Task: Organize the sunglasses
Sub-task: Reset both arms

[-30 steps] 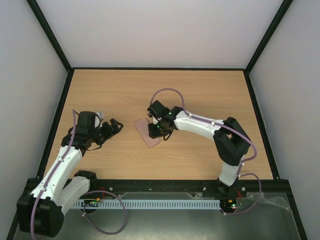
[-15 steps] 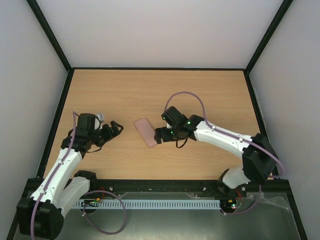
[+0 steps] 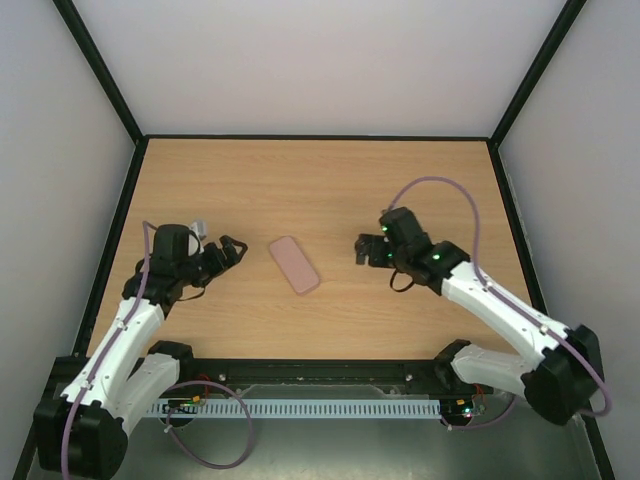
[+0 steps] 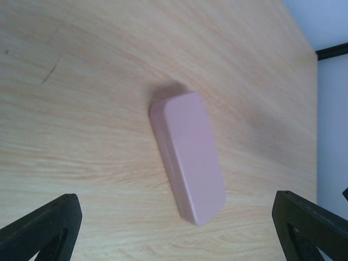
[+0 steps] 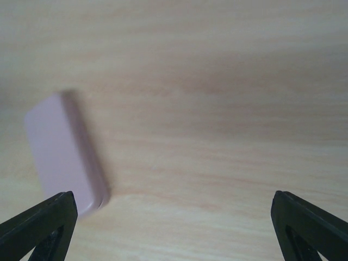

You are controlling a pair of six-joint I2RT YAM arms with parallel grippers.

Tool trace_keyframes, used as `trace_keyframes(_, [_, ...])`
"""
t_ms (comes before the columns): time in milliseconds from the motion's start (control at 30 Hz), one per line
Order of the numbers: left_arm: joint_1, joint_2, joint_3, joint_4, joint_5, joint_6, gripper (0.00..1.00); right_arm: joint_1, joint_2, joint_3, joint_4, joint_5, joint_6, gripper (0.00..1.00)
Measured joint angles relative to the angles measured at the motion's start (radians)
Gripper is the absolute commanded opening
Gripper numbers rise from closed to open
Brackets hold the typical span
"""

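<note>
Now left claw (image 3: 235, 252), right claw (image 3: 360, 252) wide open, empty; pink case (image 3: 293, 265) between.

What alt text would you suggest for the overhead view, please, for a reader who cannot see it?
A closed pink case lies at an angle on a wooden table, seen from above. The left arm and right arm reach in from the near edge, open jaws empty, flanking the case without touching it.
</note>
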Motion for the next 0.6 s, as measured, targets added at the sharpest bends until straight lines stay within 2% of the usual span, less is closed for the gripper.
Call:
trace_keyframes(133, [-0.021,0.003,-0.019,0.108,-0.021,-0.046,0.99,-0.096,-0.097,-0.021,0.023,0.073,-0.020,0.99])
trace_keyframes(333, [-0.043,0.070,-0.021,0.277,-0.185,-0.077,0.99,-0.206,-0.125,-0.023,0.114,0.166,-0.077,0.99])
trace_keyframes(600, [-0.043,0.214,-0.109,0.612,-0.451,0.053,0.99,-0.367,-0.134,-0.153,0.317,0.269,-0.118,0.99])
